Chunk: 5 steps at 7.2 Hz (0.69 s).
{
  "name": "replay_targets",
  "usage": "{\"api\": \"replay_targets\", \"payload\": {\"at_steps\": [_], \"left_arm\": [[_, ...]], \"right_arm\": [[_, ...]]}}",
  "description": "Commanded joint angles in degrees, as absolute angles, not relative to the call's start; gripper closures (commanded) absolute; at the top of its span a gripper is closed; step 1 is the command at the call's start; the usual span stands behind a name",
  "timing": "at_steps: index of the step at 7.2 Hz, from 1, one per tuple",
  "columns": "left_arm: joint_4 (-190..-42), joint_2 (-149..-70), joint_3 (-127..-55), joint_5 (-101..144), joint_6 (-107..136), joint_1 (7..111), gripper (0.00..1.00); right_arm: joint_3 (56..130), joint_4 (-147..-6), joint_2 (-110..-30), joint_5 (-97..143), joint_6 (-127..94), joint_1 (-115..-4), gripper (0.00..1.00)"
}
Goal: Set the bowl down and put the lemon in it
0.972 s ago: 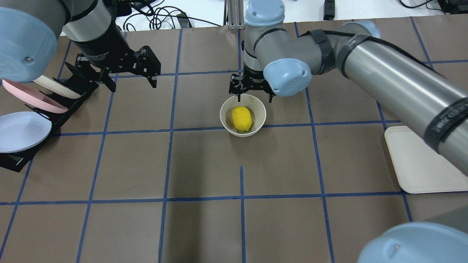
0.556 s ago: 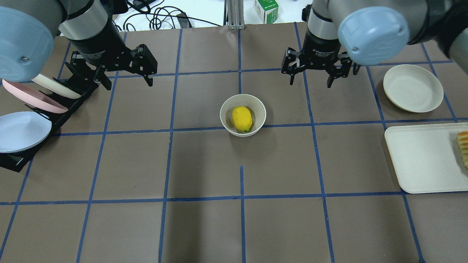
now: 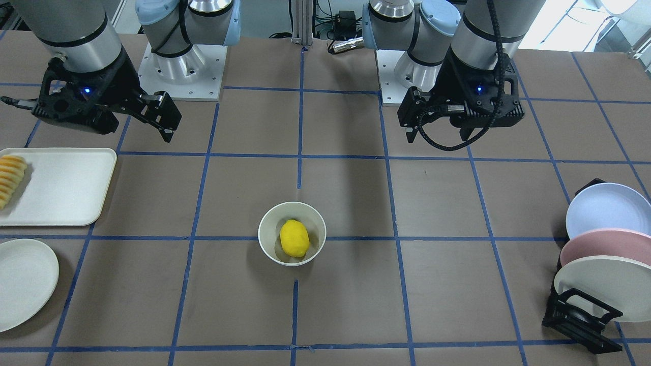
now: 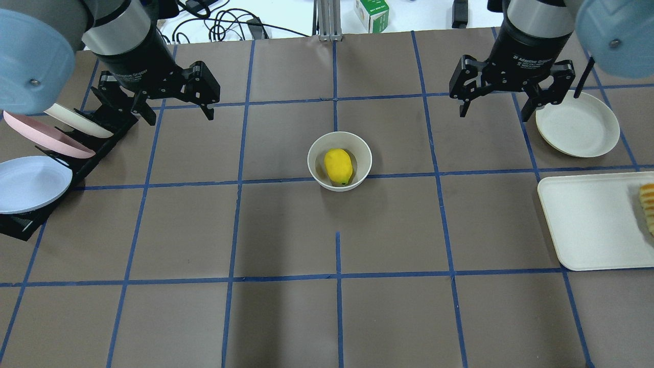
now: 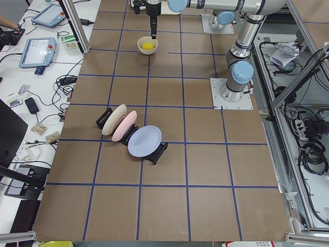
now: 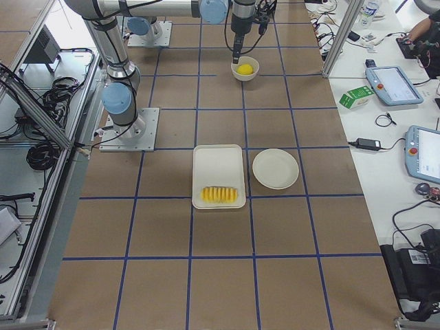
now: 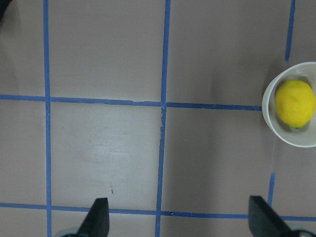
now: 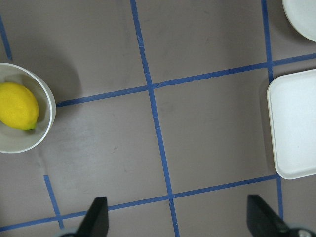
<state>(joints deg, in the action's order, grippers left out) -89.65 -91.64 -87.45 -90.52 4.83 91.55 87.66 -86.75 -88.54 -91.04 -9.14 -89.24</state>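
Lemon (image 4: 338, 166): lies inside the bowl (image 4: 313, 156), at the middle of the bench (image 4: 286, 230).
Left end effector (image 4: 180, 115): wide open, empty, by the plate rack (image 4: 110, 128).
Right end effector (image 4: 493, 111): wide open, empty, beside a plate (image 4: 577, 125).

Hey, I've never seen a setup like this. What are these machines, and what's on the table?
These are two robot arms at a table, each ending in a two-finger gripper. One camera looks down from behind the robot, one faces it, two watch from the table's ends, and one rides on each wrist. Mid-table stands a cream bowl with a yellow lemon inside. Off to the sides are a rack holding three plates, a flat plate, and a tray bearing orange-yellow slices. The left gripper and right gripper are both open above the table, holding nothing.
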Motion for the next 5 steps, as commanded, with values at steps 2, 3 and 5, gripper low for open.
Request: {"api": "replay_targets", "payload": {"at_steps": [2, 3, 5], "left_arm": [[-89.65, -91.5, -87.45, -90.7, 4.83, 91.58, 0.0], [-89.65, -91.67, -87.54, -90.62, 4.83, 91.58, 0.0], [-89.65, -91.5, -87.8, -90.62, 4.83, 91.58, 0.0]], "right_arm": [[87.89, -86.57, -89.73, -88.5, -5.45, -89.03, 0.0], [87.89, -86.57, -89.82, -88.24, -5.45, -89.03, 0.0], [87.89, -86.31, -89.82, -88.33, -5.45, -88.77, 0.0]]}}
